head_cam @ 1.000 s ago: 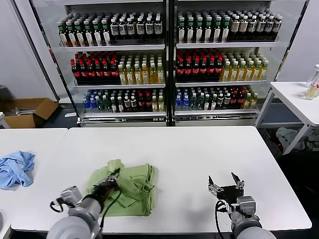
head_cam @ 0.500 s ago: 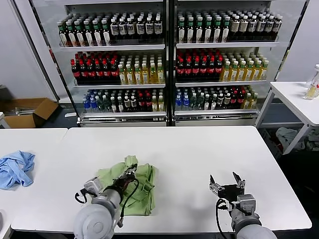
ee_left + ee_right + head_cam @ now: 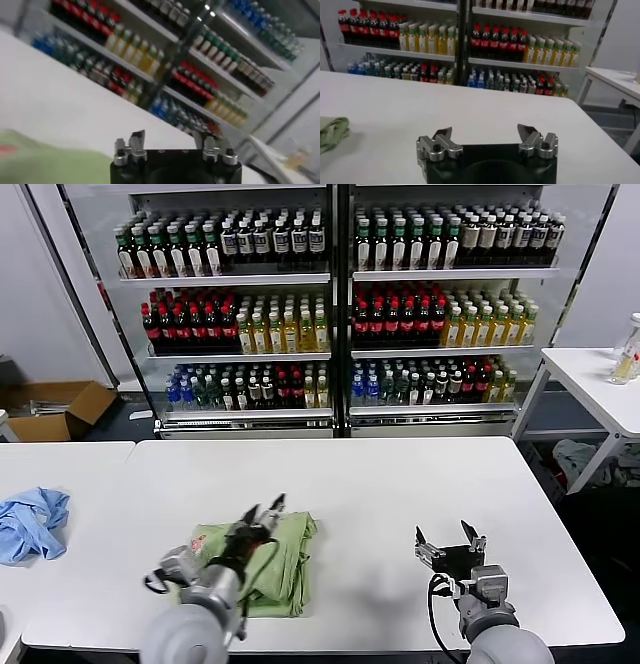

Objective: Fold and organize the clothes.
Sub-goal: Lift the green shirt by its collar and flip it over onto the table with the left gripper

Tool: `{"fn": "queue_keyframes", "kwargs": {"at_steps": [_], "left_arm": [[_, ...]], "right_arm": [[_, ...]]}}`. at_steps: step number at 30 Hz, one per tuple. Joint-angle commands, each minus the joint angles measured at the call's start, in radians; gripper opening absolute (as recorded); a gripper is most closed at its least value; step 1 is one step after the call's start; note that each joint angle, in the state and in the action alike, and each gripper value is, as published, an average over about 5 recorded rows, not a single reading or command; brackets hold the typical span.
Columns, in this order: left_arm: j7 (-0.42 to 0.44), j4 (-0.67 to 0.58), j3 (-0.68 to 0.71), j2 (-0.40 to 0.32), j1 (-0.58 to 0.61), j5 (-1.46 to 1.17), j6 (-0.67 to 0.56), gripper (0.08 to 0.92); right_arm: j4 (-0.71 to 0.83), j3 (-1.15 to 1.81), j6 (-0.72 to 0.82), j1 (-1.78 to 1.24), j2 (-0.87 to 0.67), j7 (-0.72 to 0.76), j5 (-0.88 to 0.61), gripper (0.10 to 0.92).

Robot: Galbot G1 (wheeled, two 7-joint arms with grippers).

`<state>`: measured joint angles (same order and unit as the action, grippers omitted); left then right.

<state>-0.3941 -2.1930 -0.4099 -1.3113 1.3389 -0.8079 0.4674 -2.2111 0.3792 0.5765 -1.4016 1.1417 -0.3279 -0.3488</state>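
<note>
The shirt (image 3: 262, 562) lies folded into a compact green bundle near the front edge of the table (image 3: 400, 484), left of centre; the left gripper (image 3: 262, 511) hangs just over its far edge with jaws spread and nothing in them, which I take for a release after a fold; the right gripper (image 3: 448, 542) waits well apart to the right, jaws wide and empty, out of the way; a blue garment (image 3: 30, 522) sits on the next table.

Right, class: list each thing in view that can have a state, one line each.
Polo shirt: folded, on the white table.
Blue garment: crumpled, unfolded, on the neighbouring table.
Left hand: open, empty, above the shirt.
Right hand: open, empty, over bare table.
</note>
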Motion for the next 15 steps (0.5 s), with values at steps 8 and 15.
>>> {"fn": "queue_keyframes", "kwargs": {"at_steps": [8, 15], "left_arm": [[0.084, 0.199, -0.195, 0.111, 0.14, 0.285, 0.088, 0.821], [0.121, 0.227, -0.175, 0.104, 0.126, 0.312, 0.072, 0.823]], "right_arm": [[-0.019, 0.018, -0.003, -0.002, -0.011, 0.004, 0.0, 0.823], [-0.024, 0.026, -0.003, -0.017, -0.009, 0.005, 0.003, 0.823]]}}
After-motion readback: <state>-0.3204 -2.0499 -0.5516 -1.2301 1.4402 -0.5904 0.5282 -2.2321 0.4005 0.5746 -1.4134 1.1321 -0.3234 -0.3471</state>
